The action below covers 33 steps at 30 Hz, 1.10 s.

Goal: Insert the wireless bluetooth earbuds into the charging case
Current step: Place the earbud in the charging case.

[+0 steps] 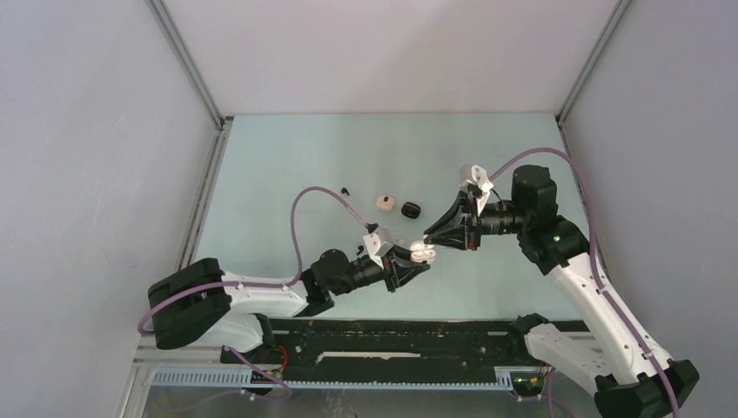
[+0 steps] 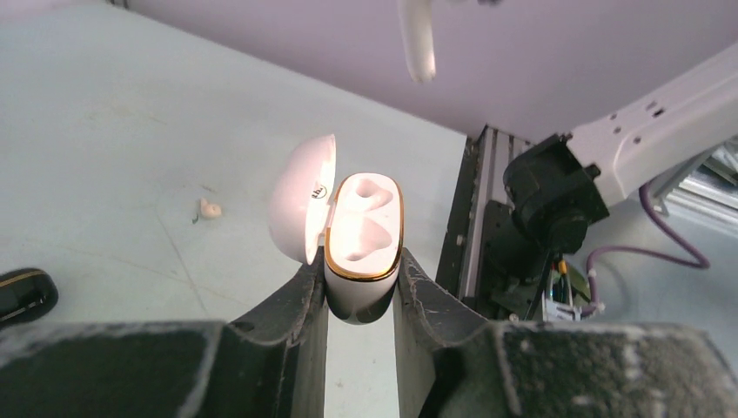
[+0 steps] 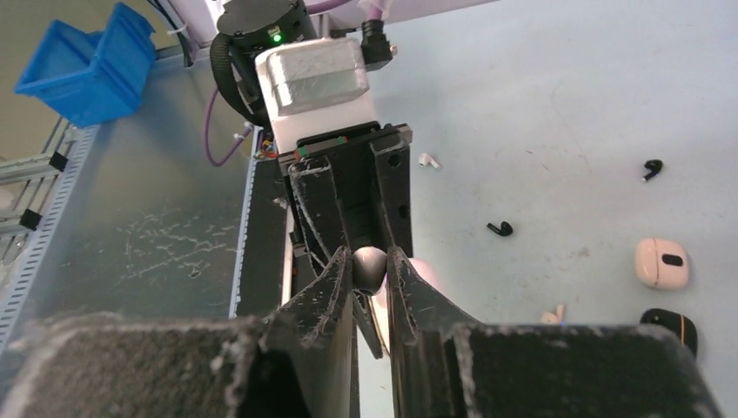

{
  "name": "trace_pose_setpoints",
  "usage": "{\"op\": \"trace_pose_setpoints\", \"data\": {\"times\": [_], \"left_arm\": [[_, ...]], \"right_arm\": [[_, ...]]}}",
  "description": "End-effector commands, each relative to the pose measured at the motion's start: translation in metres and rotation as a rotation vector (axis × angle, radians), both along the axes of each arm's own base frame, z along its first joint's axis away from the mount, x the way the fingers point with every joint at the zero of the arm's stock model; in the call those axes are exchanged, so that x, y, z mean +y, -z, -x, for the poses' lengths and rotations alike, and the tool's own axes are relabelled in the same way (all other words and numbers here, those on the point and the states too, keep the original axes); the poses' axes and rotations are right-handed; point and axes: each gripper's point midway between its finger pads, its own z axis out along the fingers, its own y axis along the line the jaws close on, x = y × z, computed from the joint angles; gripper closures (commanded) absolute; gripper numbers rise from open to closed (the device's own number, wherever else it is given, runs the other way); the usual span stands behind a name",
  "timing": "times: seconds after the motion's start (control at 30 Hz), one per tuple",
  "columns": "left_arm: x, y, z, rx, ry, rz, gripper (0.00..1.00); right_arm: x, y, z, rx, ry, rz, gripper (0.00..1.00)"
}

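Over the bench (image 1: pixel 287 165) centre, left jaws clamped on open white charging case (image 2: pixel 364 239); right jaws clamped on white earbud (image 2: pixel 418 43) just above it. Beige case (image 3: pixel 661 263), black case (image 3: pixel 668 326), two black earbuds (image 3: pixel 499 229) lie loose farther out.

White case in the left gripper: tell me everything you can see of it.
The case looks like glossy white plastic, pebble-shaped, with a gold rim around its opening. Its lid is hinged open to one side, with a small dark mark inside. Both moulded wells look empty. The left gripper clamps its lower body between its fingers. A white earbud, held by the right gripper, hangs above it, not touching.
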Motion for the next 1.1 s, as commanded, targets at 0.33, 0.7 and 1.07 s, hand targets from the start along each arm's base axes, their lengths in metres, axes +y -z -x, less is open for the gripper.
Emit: {"op": "trace_pose_setpoints", "data": {"times": [0.33, 0.7, 1.07], "left_arm": [[0.006, -0.070, -0.011, -0.037, -0.076, 0.296, 1.00], [0.008, -0.072, -0.010, -0.043, -0.075, 0.300, 1.00], [0.010, -0.075, -0.009, -0.048, -0.074, 0.311, 1.00]], "right_arm": [[0.019, -0.027, -0.006, -0.075, -0.039, -0.073, 1.00], [0.026, -0.021, -0.006, -0.062, -0.066, -0.068, 1.00], [0.031, -0.012, -0.007, -0.064, -0.064, -0.042, 1.00]]}}
